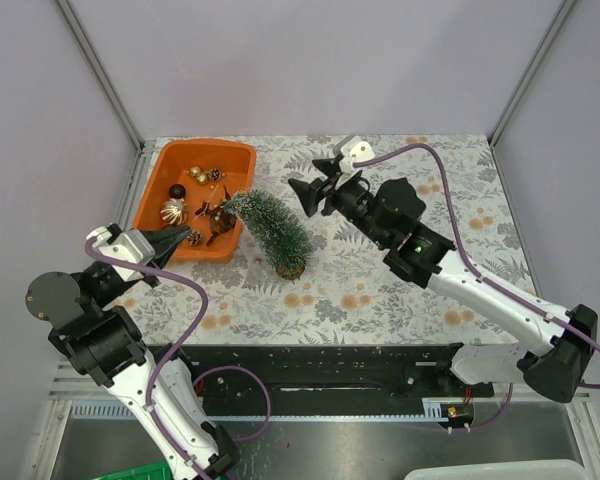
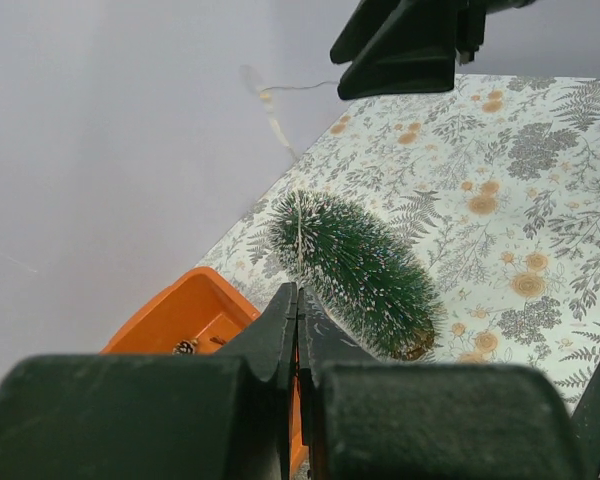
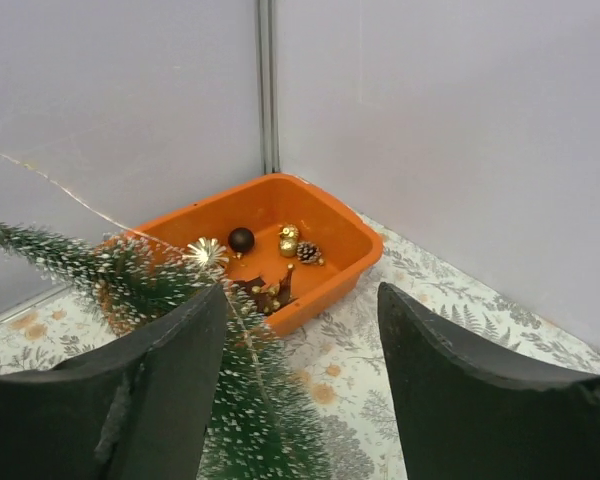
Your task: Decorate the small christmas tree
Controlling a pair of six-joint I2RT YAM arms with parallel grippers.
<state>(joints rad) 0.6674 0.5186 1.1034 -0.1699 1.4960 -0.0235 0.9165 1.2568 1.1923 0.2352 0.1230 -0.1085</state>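
Note:
The small christmas tree [image 1: 273, 228] stands upright on the flowered table, on its brown base, right of the orange tray. A thin pale thread runs across the tree [image 3: 250, 420]. My right gripper [image 1: 310, 180] hovers just right of the tree's upper part, open, with nothing between its fingers [image 3: 302, 295]. My left gripper [image 1: 195, 238] is shut on the thread at the tray's near left corner, pointing at the tree [image 2: 360, 265]. In the left wrist view its jaws [image 2: 297, 290] are pressed together.
The tray [image 3: 360, 240] holds a dark ball [image 3: 241, 239], a gold ornament [image 3: 288, 238], a pinecone [image 3: 308, 253], a gold starburst [image 3: 208, 252] and brown pieces [image 1: 218, 218]. Grey walls stand close behind and at both sides. The tray sits in the far left corner.

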